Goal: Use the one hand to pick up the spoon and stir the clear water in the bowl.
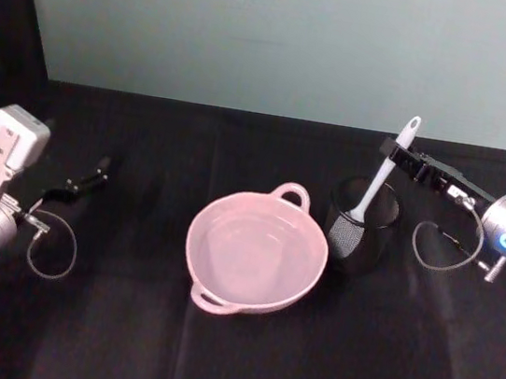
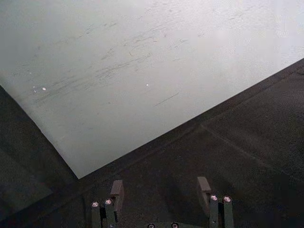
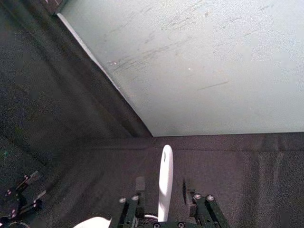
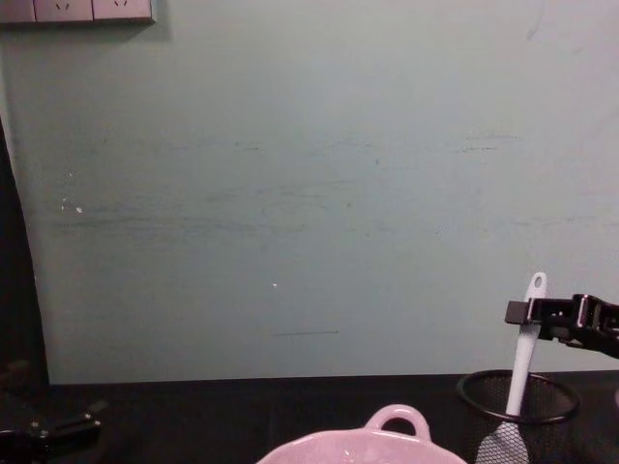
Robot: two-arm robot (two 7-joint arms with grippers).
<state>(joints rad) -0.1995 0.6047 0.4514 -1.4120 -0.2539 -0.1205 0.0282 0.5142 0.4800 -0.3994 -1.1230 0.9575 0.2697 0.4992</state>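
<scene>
Head view first. The right gripper point(image 1: 392, 151) comes in from the right, and its fingertips sit at the upper part of the spoon point(image 1: 378, 184), just under the hole at the handle's tip. The spoon stands scoop-down in a black mesh cup point(image 1: 362, 231) right below the fingertips, and its long axis runs nearly upright with a slight lean. The pink bowl point(image 1: 201, 258) is lower than the gripper and off to its left, just beside the cup. We think there's a faint water line in it, but we wouldn't swear to it. The left gripper point(image 1: 90, 178) is parked off to the left of the bowl, so the right arm is clearly the nearer one.

In the left wrist view, the left gripper's fingers point(image 2: 116, 189) are spread wide over the black table point(image 2: 247, 156) with nothing between them.

The right wrist view is the useful one. The white handle runs up between the right gripper's fingers point(image 3: 140, 186) with a dark gap on each side. So we'd say it's straddling the handle at a medium opening, not clamped on yet.

The chest view gives the same story from the side: fingertips level with the upper handle, cup rim below, and the bowl's loop handle lower and to the left.

Our guess for the next bit is to close on the handle, pull up along it to clear the cup rim, then carry it left to the bowl.
</scene>
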